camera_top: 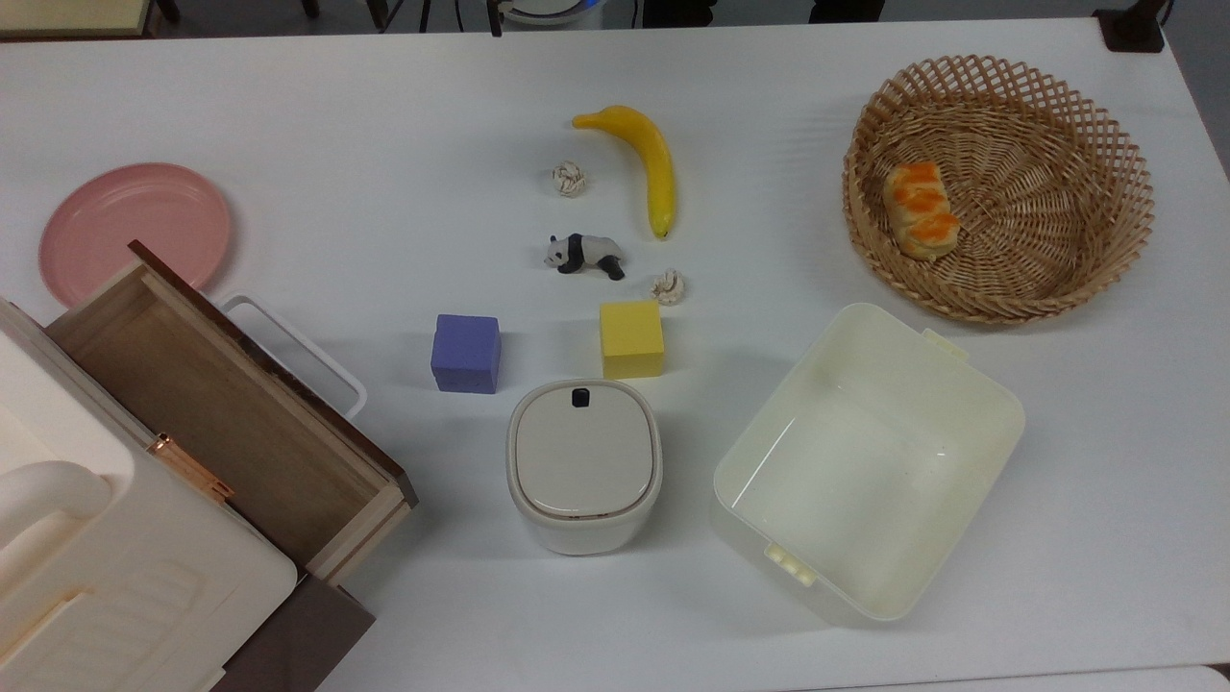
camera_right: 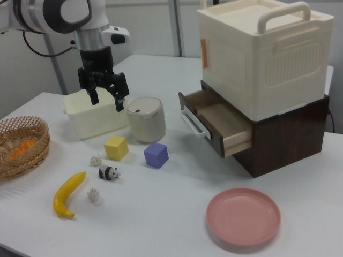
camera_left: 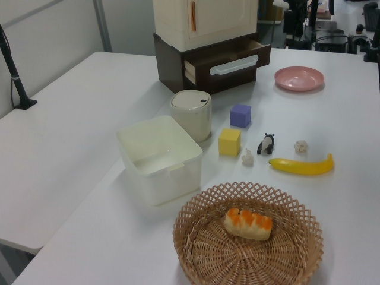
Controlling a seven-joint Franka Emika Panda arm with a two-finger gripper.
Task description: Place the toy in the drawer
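The toy (camera_top: pixel 584 255) stands on the white desk (camera_top: pixel 384 144) between the banana (camera_top: pixel 642 159) and the yellow cube (camera_top: pixel 631 339). In the right view the claw (camera_right: pixel 104 95) hangs high above the desk, fingers spread wide and empty, well apart from the toy (camera_right: pixel 109 172). The drawer (camera_right: pixel 214 122) stands pulled out.

In the right view, the arm (camera_right: pixel 51 13) reaches in from the upper left; its gripper (camera_right: pixel 105 99) points straight down, fingers parted, holding nothing.
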